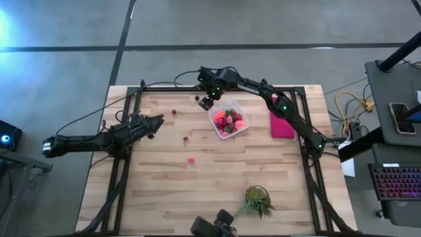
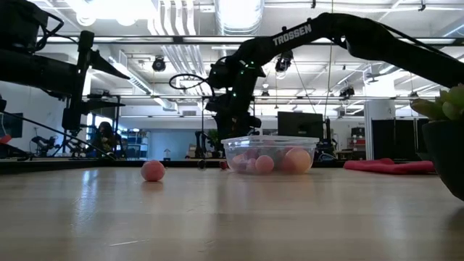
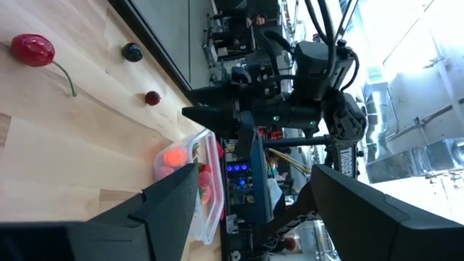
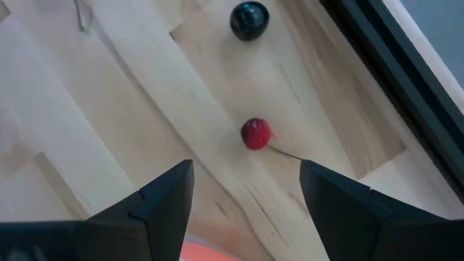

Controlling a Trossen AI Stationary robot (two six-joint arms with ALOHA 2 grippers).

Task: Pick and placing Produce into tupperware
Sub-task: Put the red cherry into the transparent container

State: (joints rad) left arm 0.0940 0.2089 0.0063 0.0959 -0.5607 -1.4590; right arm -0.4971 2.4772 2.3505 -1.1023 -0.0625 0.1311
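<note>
The right gripper (image 1: 206, 103) hangs over the far side of the table, just beside the clear tub (image 1: 229, 119), with its jaws apart and nothing between them. Its wrist camera looks down on a small red cherry (image 4: 256, 134) with a thin stem, and a dark round berry (image 4: 249, 19) lies a little further on, so I'd guess it is lining up on one of those two next.

The tub already holds a heap of red and pink pieces. More fruit is loose on the boards: a pink ball (image 1: 191, 159) near the middle, a stemmed cherry (image 1: 186, 139) closer to the tub, and another red bit (image 1: 173, 112) toward the left arm.

The left gripper (image 1: 156, 122) waits raised at the left side, jaws apart and empty.

A pink cloth (image 1: 282, 126) lies just right of the tub and a spiky green plant (image 1: 256, 199) stands at the near edge; neither blocks the reach
</note>
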